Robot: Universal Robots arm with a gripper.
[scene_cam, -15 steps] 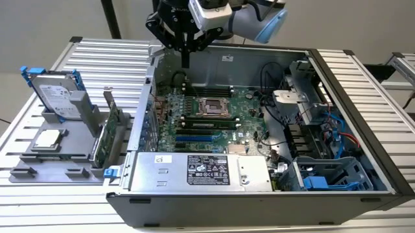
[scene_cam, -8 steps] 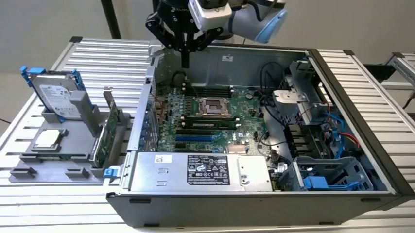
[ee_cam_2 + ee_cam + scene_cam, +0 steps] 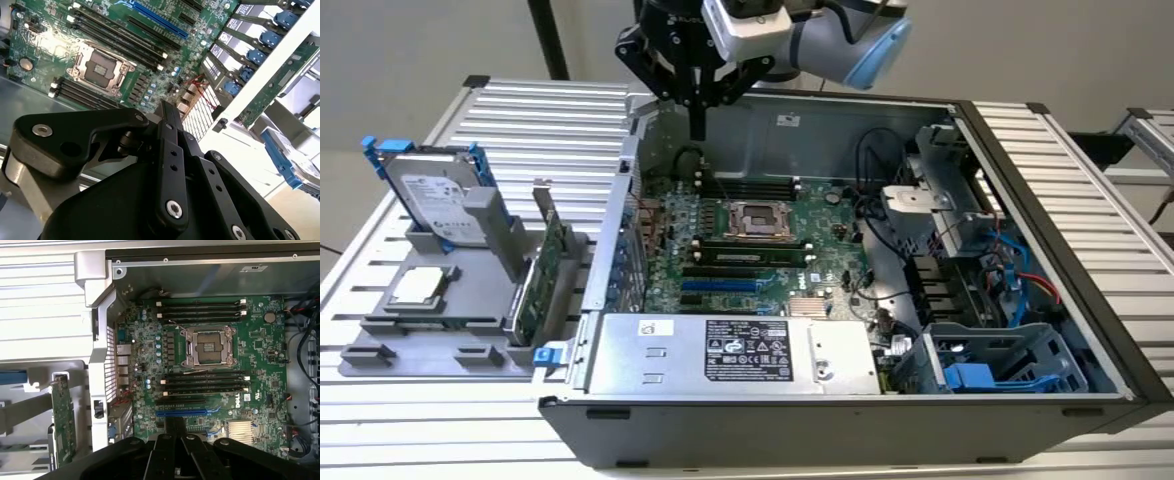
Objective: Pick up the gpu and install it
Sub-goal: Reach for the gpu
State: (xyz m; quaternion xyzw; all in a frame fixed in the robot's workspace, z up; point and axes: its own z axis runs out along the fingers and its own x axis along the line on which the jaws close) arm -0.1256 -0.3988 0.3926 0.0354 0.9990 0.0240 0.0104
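The one gpu point(image 3: 556, 262) stands on edge in a grey rack point(image 3: 440, 340) on the tabletop point(image 3: 520, 110), at nine o'clock of the open computer case point(image 3: 854, 430) in the exterior view, likely upright so its top edge is free to pinch. One hard drive point(image 3: 438, 200) shares the rack beside it. The single hand point(image 3: 700, 118) hangs closed and empty over the case's twelve o'clock end, well apart from the gpu, above the one motherboard point(image 3: 747, 240)
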